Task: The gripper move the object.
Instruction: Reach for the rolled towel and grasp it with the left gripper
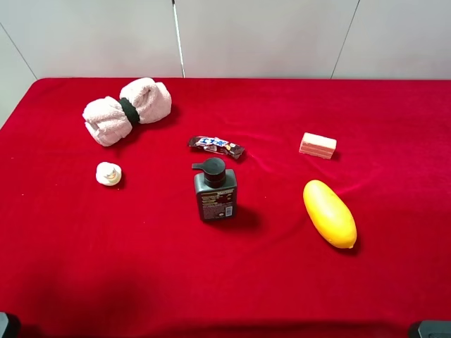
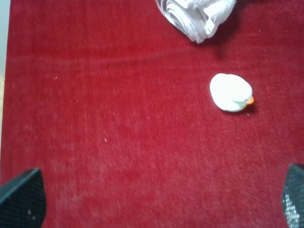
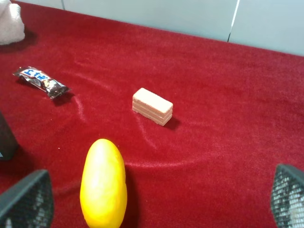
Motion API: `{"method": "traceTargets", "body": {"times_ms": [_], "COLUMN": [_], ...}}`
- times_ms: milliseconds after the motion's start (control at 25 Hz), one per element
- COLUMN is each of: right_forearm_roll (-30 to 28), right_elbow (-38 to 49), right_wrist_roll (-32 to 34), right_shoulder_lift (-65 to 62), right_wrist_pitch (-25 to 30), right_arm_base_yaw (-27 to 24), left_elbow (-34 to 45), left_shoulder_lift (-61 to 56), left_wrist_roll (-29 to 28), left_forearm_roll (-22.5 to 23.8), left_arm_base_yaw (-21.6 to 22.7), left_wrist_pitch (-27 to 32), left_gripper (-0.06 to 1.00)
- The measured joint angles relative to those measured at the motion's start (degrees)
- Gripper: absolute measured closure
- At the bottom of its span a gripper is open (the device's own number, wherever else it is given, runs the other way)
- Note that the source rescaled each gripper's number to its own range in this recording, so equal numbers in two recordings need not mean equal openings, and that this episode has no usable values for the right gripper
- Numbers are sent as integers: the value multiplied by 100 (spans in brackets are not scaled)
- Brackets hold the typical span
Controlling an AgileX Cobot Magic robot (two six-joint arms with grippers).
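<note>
**Exterior high view.** A red cloth (image 1: 394, 282) covers the table. The towel (image 1: 127, 111), a pale pink fluffy roll cinched at its waist by a black band (image 1: 129, 110), lies at the far left of the cloth, touching nothing else. A small white toy duck (image 1: 108, 173) sits near it on the camera side. A candy bar (image 1: 216, 146) and a dark pump bottle (image 1: 214, 190) occupy the middle. A wafer biscuit (image 1: 318, 145) and a yellow fruit (image 1: 329, 213) lie to the right. Neither claw reaches in among the objects.

**Left wrist view.** The left gripper (image 2: 156, 204) stands wide open, its meshed fingertips (image 2: 21, 199) at opposite edges of the picture with only bare cloth between them. One end of the towel (image 2: 197, 16) and the white toy duck (image 2: 230, 92) lie ahead, well apart from the jaws.

**Right wrist view.** The right gripper (image 3: 156, 199) is likewise spread wide and holds nothing. The yellow fruit (image 3: 102, 185) lies on the cloth ahead of it, and a corner of the towel (image 3: 9, 23) shows far across the table.

**Handling (judgement).** The towel is probably light, soft and compressible, and neither fragile nor slippery. Its loose lobes would likely give and sag under a pinch. The banded waist looks the narrowest and firmest part, so it is the likeliest hold — jaws astride the band, closing across the roll. The left arm is on the towel's side of the table.
</note>
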Motion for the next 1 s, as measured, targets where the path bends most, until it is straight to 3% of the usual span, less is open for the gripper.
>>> {"method": "traceTargets", "body": {"times_ms": [440,760,1000], "right_forearm_roll": [0,0,0], "right_elbow": [0,0,0], "right_wrist_roll": [0,0,0], "right_shoulder_lift": [0,0,0], "right_wrist_pitch": [0,0,0], "right_arm_base_yaw": [0,0,0], "left_elbow": [-687,-1398,-1859], "left_shoulder_lift": [1957,3293,4192], "left_wrist_roll": [1028,1162,1602], "left_forearm_roll": [0,0,0], "left_arm_base_yaw": [0,0,0], "left_wrist_pitch": [-582,-674,-800], "left_gripper": [-4,-3,-3]}}
